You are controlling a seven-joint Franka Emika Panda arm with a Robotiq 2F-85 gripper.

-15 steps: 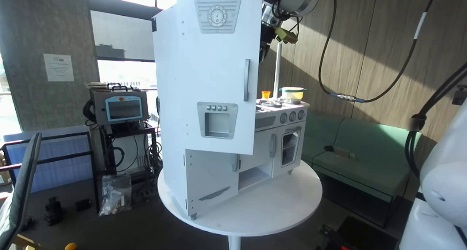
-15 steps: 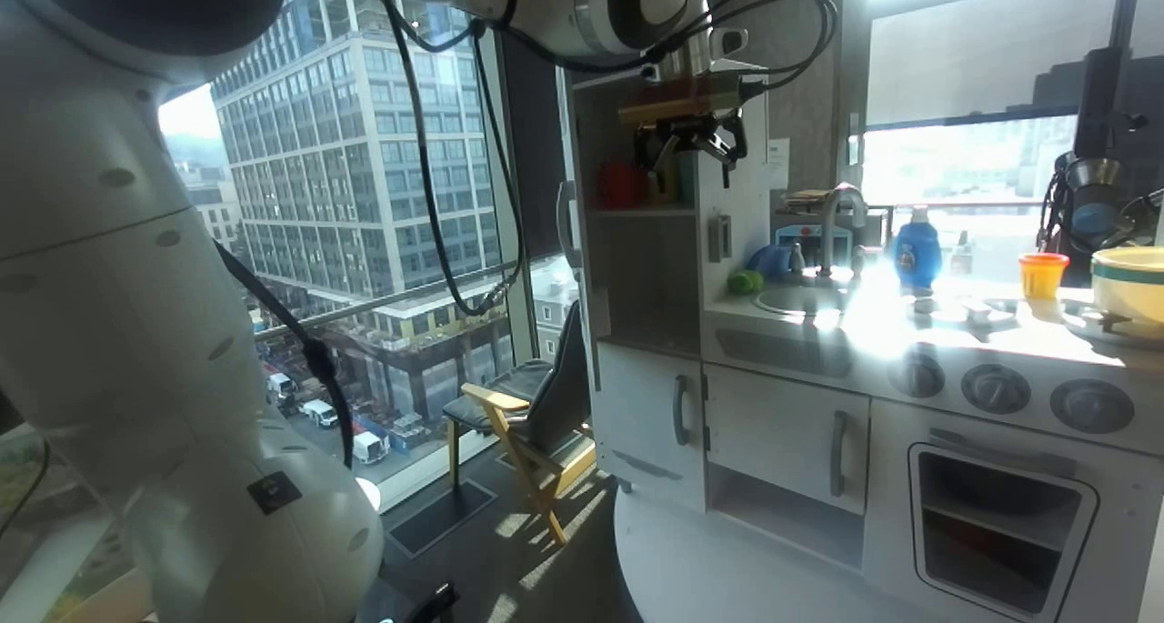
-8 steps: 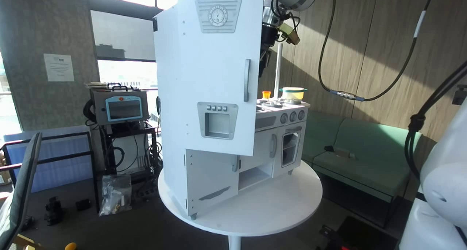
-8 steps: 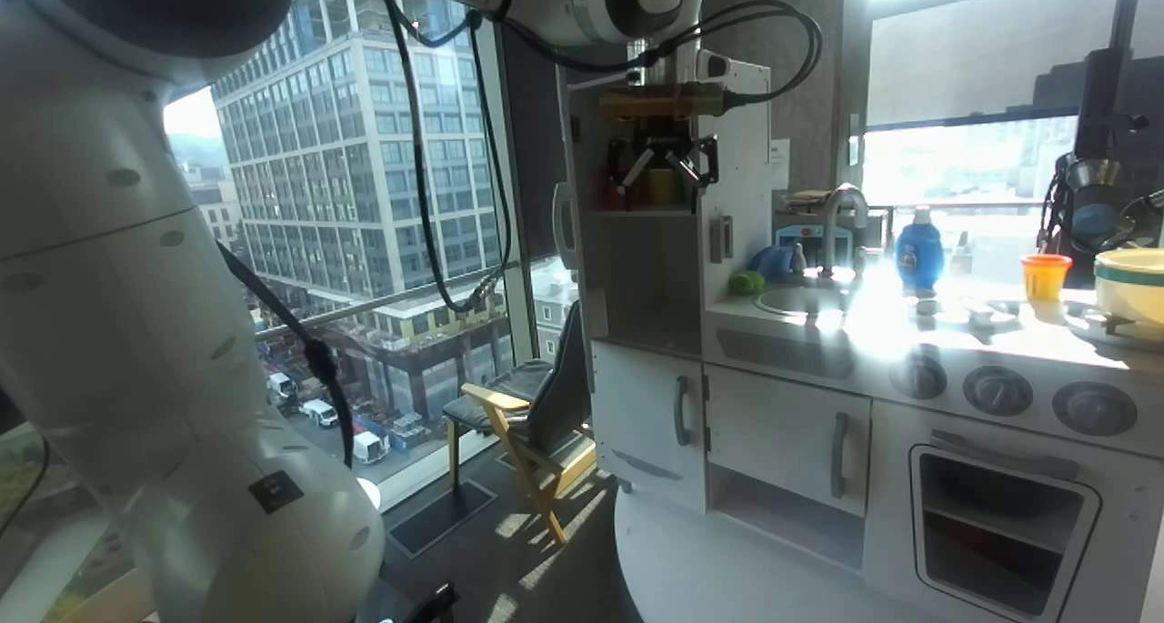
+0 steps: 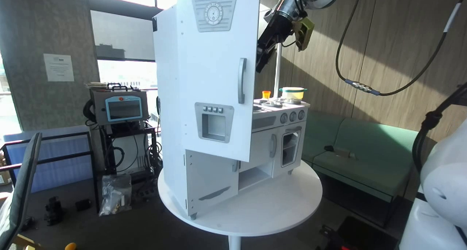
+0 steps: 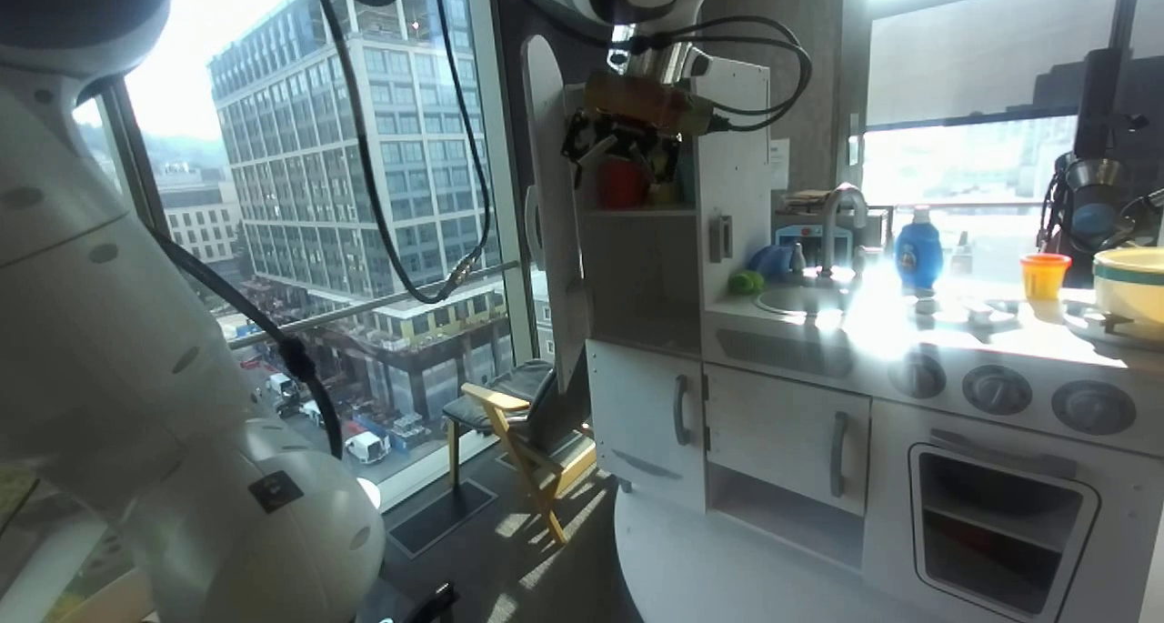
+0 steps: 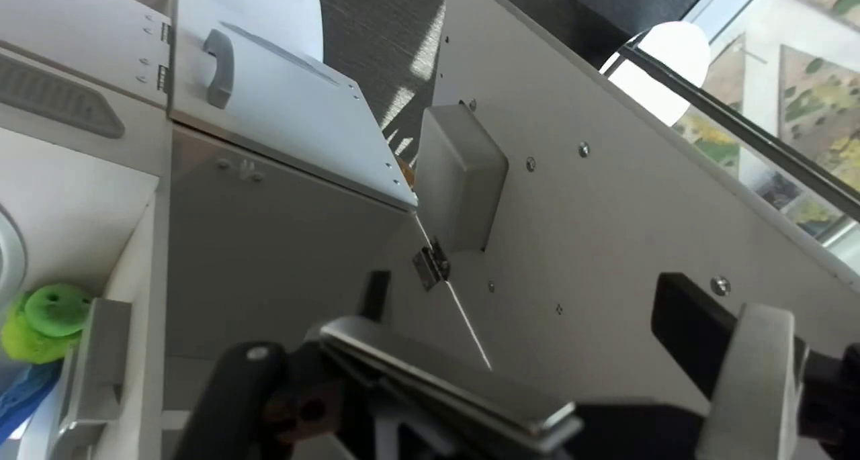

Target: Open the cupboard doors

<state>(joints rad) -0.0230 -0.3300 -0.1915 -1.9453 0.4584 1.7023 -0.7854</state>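
Pincer (image 6: 625,168) — released, its fingers (image 7: 692,332) spread apart — has shifted left in an exterior view over the last half second and now leans near the inner face of the tall door (image 6: 566,241); whether it touches, I cannot tell. That door has swung farther out at the left end of the white toy kitchen (image 5: 167,96). Below its compartment, the short left door (image 6: 641,414) stays closed, as does the short right door (image 6: 773,441) under the sink (image 6: 784,305). The kitchen stands on a round white table (image 5: 284,202) and carries a blue bottle (image 6: 918,252), an orange cup (image 6: 1044,277) and a pale yellow pot (image 6: 1132,282) towards the right. In an exterior view, a screen (image 5: 124,108) stands far left — and a green sofa (image 5: 365,169) far right, before a wood-panelled wall (image 5: 317,67).
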